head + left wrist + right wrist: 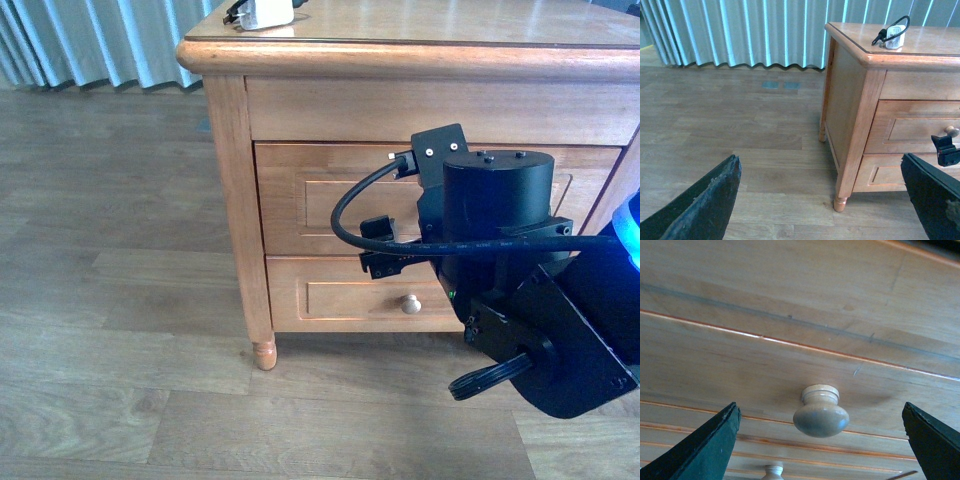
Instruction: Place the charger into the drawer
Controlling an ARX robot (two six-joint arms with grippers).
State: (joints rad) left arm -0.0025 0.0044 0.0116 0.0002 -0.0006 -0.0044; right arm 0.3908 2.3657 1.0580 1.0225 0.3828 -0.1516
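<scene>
The white charger [268, 13] with its black cable lies on top of the wooden cabinet, near its left front corner; the left wrist view also shows the charger [894, 36]. The drawer [310, 200], the upper one, is closed. My right gripper [378, 248] is open just in front of it, and the arm hides the knob in the front view. In the right wrist view the drawer's round knob [820, 414] sits between the spread fingers of the right gripper [820, 445], untouched. My left gripper [822, 200] is open over the floor, left of the cabinet.
The lower drawer is closed too, and its knob [411, 304] shows below the right gripper. The cabinet top [450, 25] has a raised edge. Wood floor [110, 300] extends to the left, and pale curtains [740, 30] hang behind.
</scene>
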